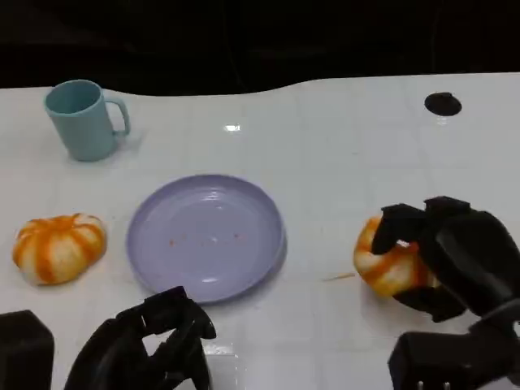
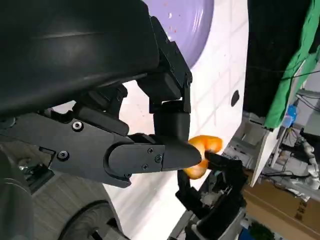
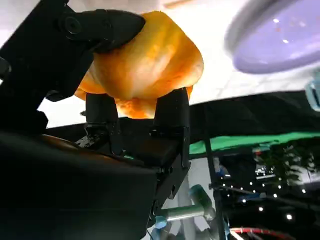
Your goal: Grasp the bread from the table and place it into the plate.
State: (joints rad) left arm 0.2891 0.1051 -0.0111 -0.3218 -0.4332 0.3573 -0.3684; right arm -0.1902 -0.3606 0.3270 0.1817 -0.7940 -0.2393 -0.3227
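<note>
An orange and white bread (image 1: pixel 388 264) lies right of the lavender plate (image 1: pixel 162 260), and my right hand (image 1: pixel 455 252) grips it from the right side. In the right wrist view the bread (image 3: pixel 150 60) is pinched between the black fingers (image 3: pixel 172 115) and the thumb, with the plate (image 3: pixel 280 45) beyond it. I cannot tell whether it is off the table. A second striped bread (image 1: pixel 58 246) sits left of the plate. My left hand (image 1: pixel 154 345) hovers near the table's front edge, fingers loosely bent, holding nothing. The left wrist view shows the left hand (image 2: pixel 150 100), the held bread (image 2: pixel 200 147) and the plate (image 2: pixel 192 30).
A teal cup (image 1: pixel 81 120) stands at the back left. A small black round spot (image 1: pixel 443 103) marks the table at the back right. The white table ends in a dark edge at the back.
</note>
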